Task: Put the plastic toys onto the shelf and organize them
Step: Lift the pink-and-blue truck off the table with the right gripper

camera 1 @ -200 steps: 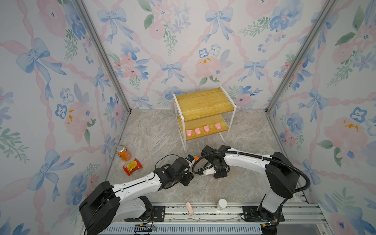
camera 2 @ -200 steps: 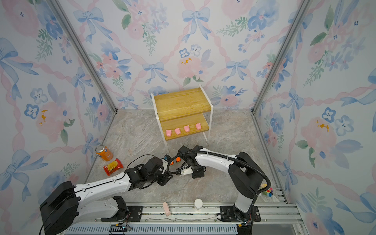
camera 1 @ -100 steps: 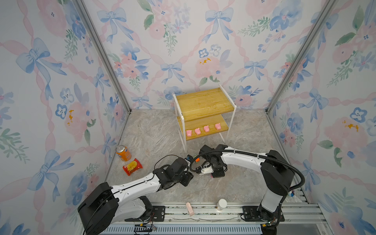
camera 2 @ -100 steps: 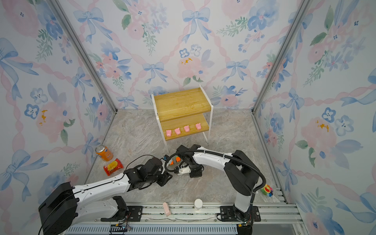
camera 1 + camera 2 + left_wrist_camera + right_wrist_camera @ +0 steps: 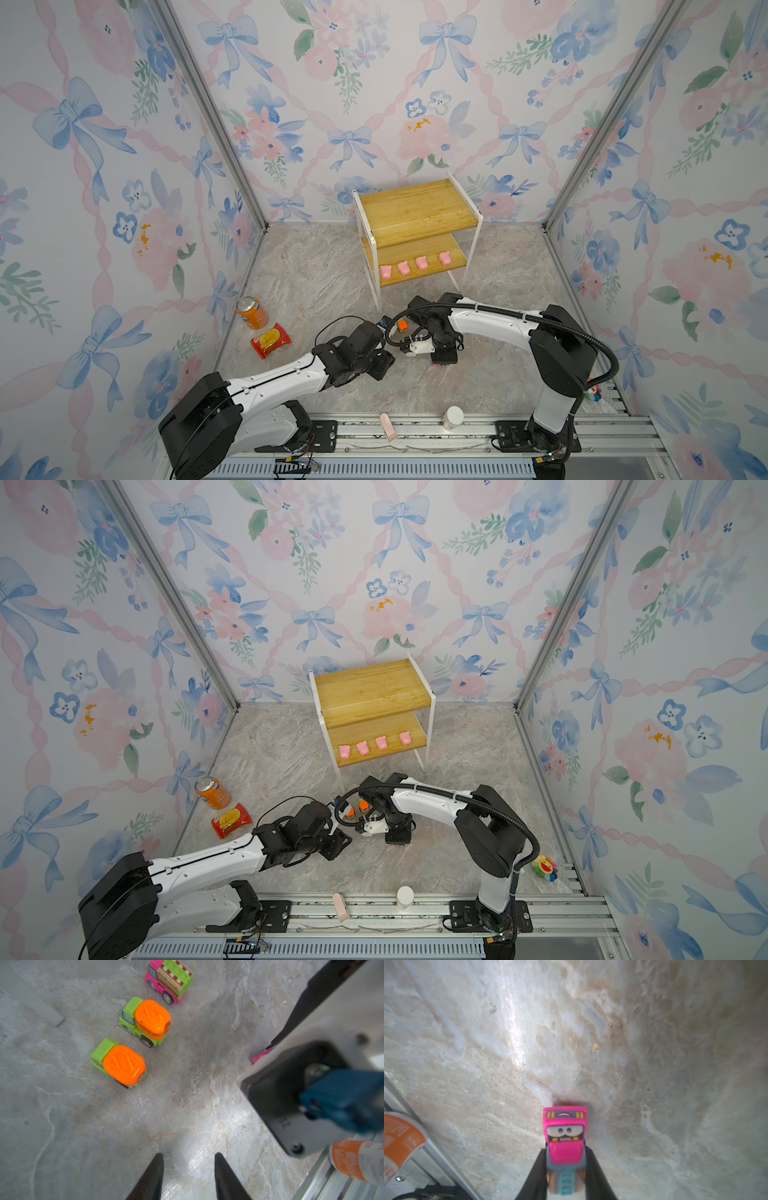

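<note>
The right gripper (image 5: 565, 1159) is clamped on a tiny pink plastic toy car with a teal back (image 5: 564, 1126), its black fingers (image 5: 537, 1167) pressing the car's flanks low over the marbled floor (image 5: 654, 1043) (whether the wheels touch it cannot be told). The car's long axis runs in line with the fingers, and its nose points left, slanting away from the front rail (image 5: 415, 428). The two-tier shelf of yellowish wooden boards in a thin white metal frame (image 5: 415, 203) lies farther back from the rail. The right arm (image 5: 498, 324) is the nearer one. Four pale-pink pig figures (image 5: 422, 262) line the shelf's lower board. The left gripper (image 5: 188, 1165) hangs open and empty near two orange-and-green toy cars (image 5: 121, 1065) and a second pink car (image 5: 169, 978) on the floor.
</note>
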Robot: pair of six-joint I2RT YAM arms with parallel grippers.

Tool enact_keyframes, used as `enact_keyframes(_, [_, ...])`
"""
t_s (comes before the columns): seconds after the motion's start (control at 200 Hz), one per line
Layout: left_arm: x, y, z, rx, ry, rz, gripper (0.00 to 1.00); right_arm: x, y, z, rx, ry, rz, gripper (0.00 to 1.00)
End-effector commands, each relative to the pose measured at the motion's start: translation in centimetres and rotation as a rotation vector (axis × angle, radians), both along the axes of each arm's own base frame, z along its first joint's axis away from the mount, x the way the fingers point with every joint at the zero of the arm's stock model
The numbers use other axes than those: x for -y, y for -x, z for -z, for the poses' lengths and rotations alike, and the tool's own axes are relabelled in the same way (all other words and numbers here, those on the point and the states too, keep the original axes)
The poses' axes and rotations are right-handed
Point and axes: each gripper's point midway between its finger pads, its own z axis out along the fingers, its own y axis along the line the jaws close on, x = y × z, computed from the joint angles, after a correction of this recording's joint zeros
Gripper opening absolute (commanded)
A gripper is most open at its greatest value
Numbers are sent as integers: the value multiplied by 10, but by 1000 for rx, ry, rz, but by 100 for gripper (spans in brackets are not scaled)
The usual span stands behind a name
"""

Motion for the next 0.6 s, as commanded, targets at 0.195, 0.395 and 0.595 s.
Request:
enact_keyframes(0.195, [-3,-1,-1,2,-2,-11,42,-5,5,-72,17,-95,186,18])
enact_keyframes(0.395, [-1,-2,-2,4,1,-2,42,2,7,-120,62,-131,273,17])
enact_keyframes(0.595, [2,-5,-10,25,11,0,41,-4,2,-173,142,-264,365,16])
